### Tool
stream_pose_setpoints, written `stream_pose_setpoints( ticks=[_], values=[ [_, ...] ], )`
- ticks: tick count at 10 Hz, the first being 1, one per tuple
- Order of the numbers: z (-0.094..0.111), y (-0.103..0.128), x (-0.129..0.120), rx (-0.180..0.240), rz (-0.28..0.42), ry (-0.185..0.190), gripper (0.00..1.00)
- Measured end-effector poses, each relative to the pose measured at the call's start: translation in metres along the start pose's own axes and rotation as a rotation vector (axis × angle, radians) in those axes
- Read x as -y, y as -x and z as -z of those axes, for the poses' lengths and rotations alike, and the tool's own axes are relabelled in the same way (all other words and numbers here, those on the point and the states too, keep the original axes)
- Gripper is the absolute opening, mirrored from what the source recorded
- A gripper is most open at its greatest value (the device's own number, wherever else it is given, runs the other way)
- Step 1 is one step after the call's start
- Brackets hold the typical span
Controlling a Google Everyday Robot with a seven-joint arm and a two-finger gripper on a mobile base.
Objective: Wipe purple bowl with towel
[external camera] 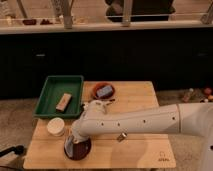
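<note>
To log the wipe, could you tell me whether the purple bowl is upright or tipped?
Upright: the purple bowl sits flat on the table, opening upward, pincer over it.

dark purple bowl (pixel 83 150), upright, pincer (pixel 72 141) over it

The wooden table (pixel 142 150) bore a green tray (pixel 42 102) at ten o'clock, an orange-red dish (pixel 96 88) at twelve, a white cup (pixel 55 127) at nine, and the purple bowl (pixel 83 154) at seven, under the gripper (pixel 73 142).

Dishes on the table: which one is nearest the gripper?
The purple bowl at the front; the gripper is right over it. The orange-red dish sits farther back.
</note>
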Motion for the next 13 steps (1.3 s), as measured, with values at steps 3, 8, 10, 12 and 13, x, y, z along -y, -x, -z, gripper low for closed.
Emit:
stream_pose_setpoints(
  ticks=[3, 8, 10, 12, 13],
  values=[
    [-0.010, -0.002, -0.003, 0.015, -0.006, 0.008, 0.00],
    [-0.027, -0.002, -0.008, 0.038, -0.011, 0.040, 0.00],
    [-0.030, 0.000, -0.016, 0.046, -0.028, 0.053, 0.00],
    [-0.030, 0.001, -0.026, 0.049, -0.042, 0.065, 0.00],
    [-0.030, 0.002, -0.032, 0.050, -0.052, 0.074, 0.00]
  ],
)
